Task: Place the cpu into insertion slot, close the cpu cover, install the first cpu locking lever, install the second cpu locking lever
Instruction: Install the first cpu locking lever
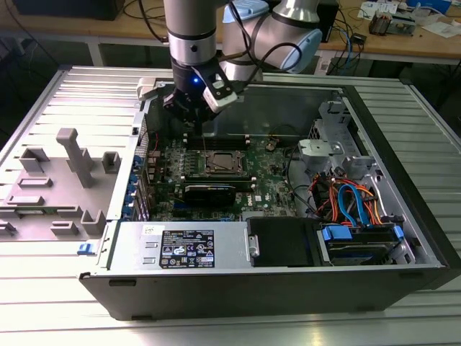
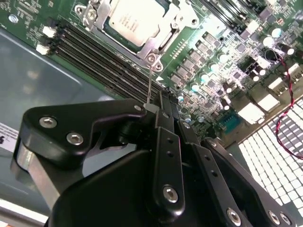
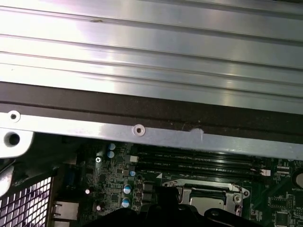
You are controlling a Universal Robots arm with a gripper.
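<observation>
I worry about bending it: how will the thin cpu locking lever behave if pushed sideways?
The cpu locking lever looks like a slim wire rod, so it is probably springy, flexing before it moves. Anchored at the cpu cover's corner, it likely swings about that hinge. Its bare metal may slip off the gripper.

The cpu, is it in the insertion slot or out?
In. The second wrist view shows the cpu lying flat in the insertion slot, the cpu cover framing its silvery top.

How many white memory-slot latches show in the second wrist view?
2. The first latch sits nearest the cpu cover; the second latch lies just beyond it. The gripper, shut on a locking lever, may hide more.
</observation>
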